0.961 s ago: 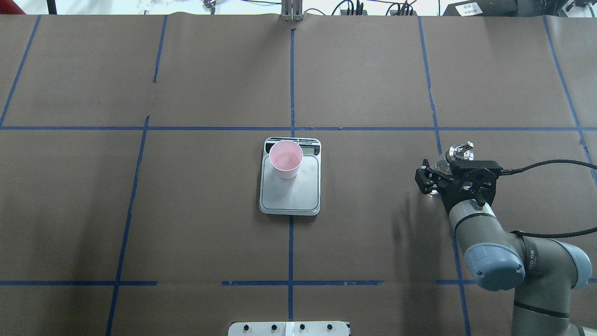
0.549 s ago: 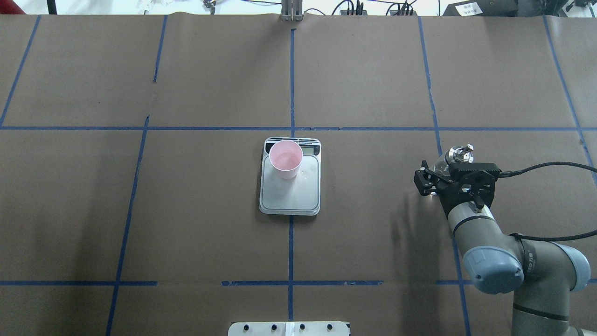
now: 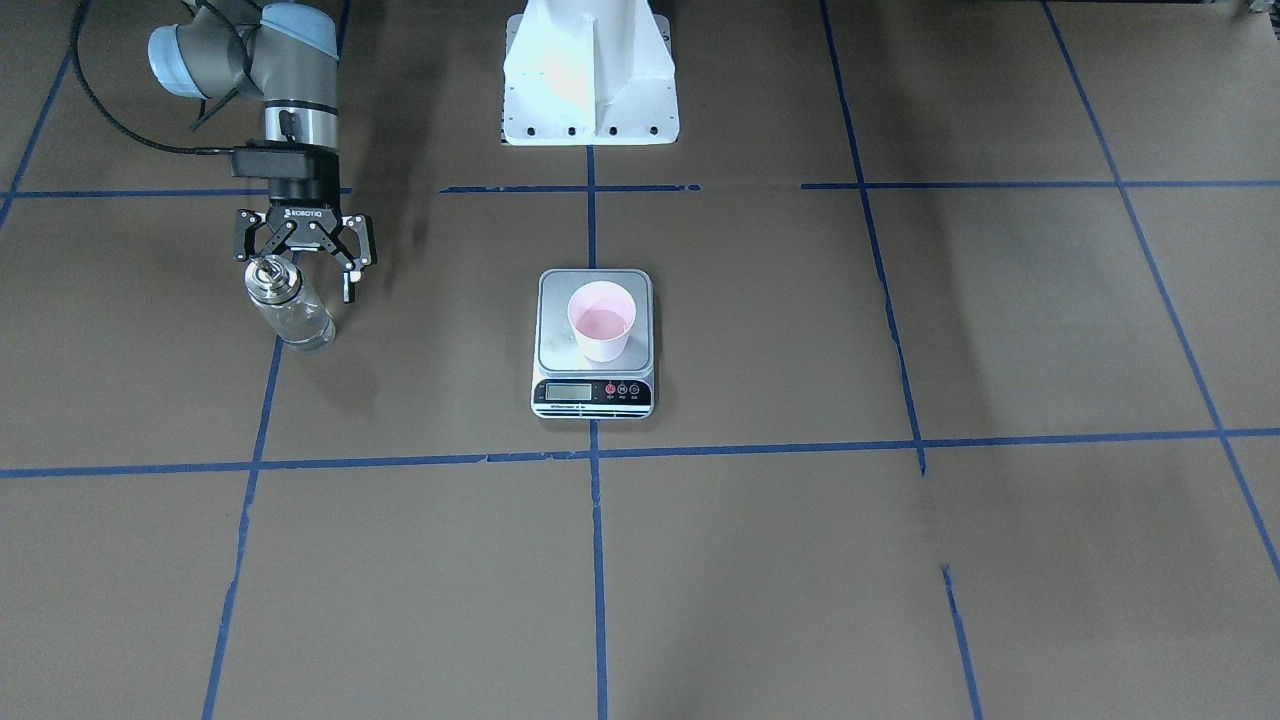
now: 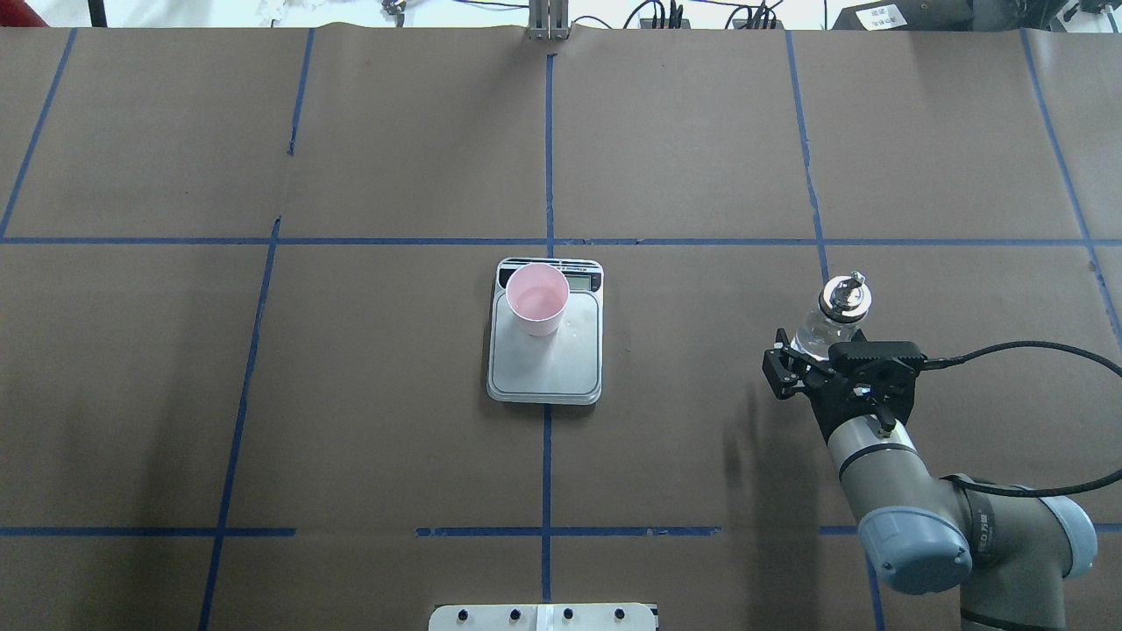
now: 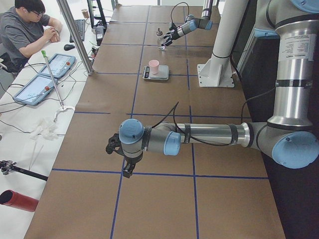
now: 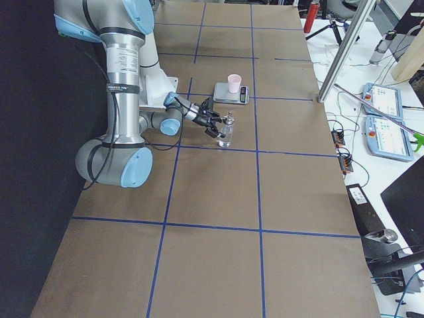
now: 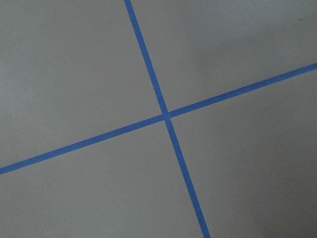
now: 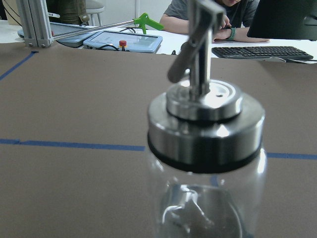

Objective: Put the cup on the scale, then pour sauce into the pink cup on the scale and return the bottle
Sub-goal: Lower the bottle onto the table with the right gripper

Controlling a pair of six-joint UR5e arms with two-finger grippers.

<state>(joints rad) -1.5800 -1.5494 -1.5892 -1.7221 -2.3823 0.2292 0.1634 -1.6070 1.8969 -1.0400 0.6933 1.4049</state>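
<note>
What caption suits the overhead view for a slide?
Right gripper open near the upright bottle; pink cup sits on the scale.

The bottle (image 3: 295, 315) stands just before the right gripper (image 3: 302, 272); scale (image 3: 553, 325) and cup (image 3: 601, 322) well away.

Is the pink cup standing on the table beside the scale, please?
No, the cup stands upright on the scale, on its steel platform.

Bright even light; soft shadows; bottle (image 8: 205, 134) blurred
</note>
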